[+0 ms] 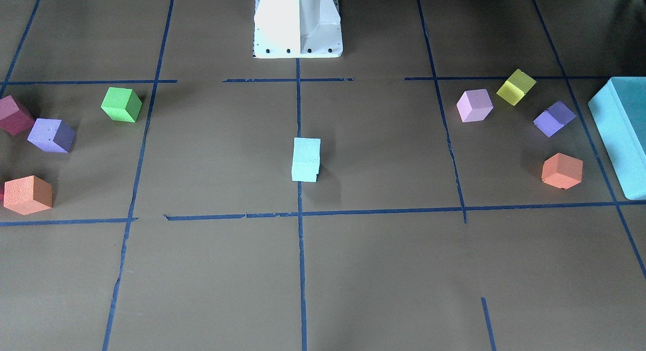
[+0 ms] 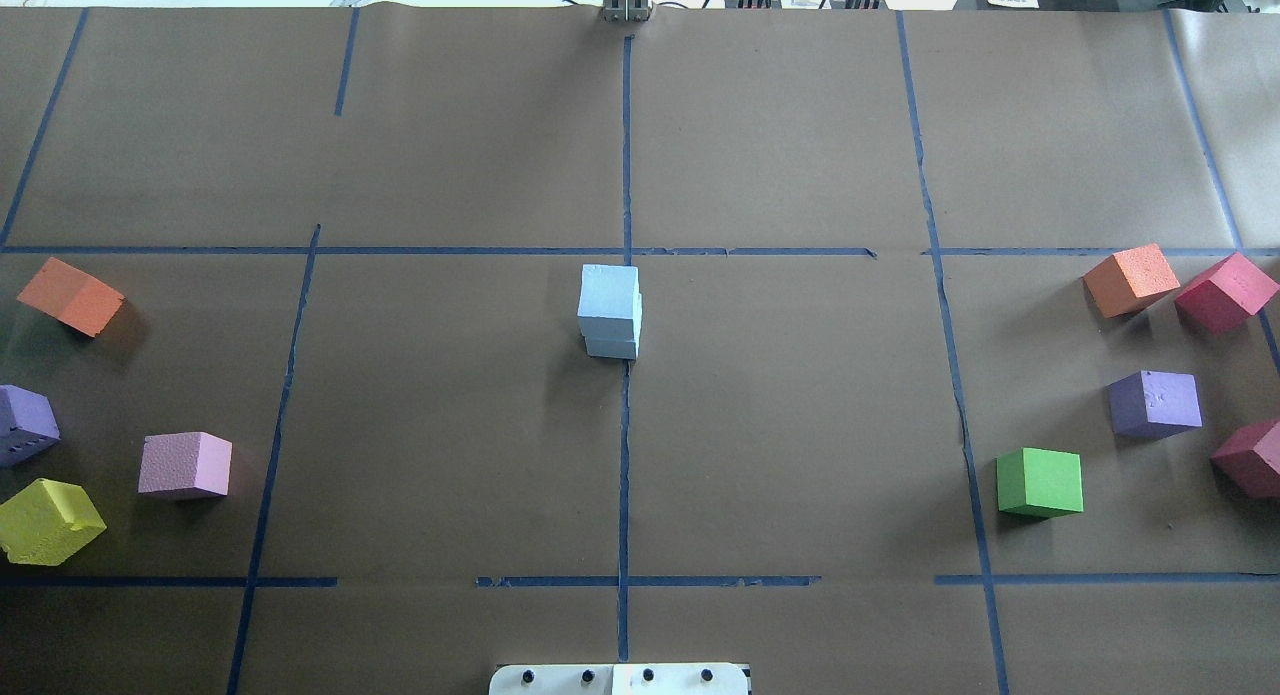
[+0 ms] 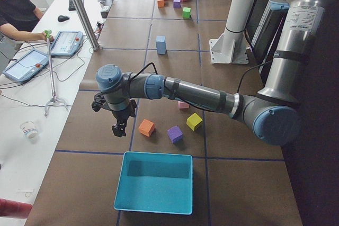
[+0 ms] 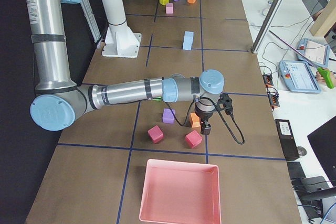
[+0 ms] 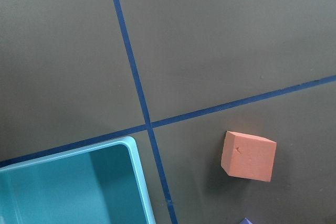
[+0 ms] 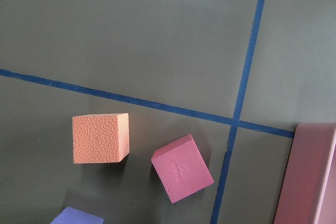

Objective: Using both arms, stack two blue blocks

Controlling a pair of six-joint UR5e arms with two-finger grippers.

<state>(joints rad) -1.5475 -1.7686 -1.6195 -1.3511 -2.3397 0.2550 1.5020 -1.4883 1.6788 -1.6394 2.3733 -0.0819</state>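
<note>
The two pale blue blocks [image 2: 610, 310] stand stacked one on the other at the table's middle, on the centre tape line; the stack also shows in the front-facing view [image 1: 306, 159] and in both side views [image 3: 160, 45] [image 4: 187, 40]. No gripper touches them. My left gripper [image 3: 117, 129] hangs over the table's left end, near an orange cube [image 3: 146, 127]. My right gripper [image 4: 206, 128] hangs over the right end, near an orange cube [image 4: 195, 120]. Both show only in the side views, and both are open.
A teal box [image 3: 155, 182] lies at the left end and a pink tray [image 4: 179, 191] at the right end. Purple, yellow, pink and orange cubes [image 2: 185, 465] lie on the left; green [image 2: 1040, 482], purple, crimson and orange ones on the right. An operator [image 3: 18, 11] sits beside the table.
</note>
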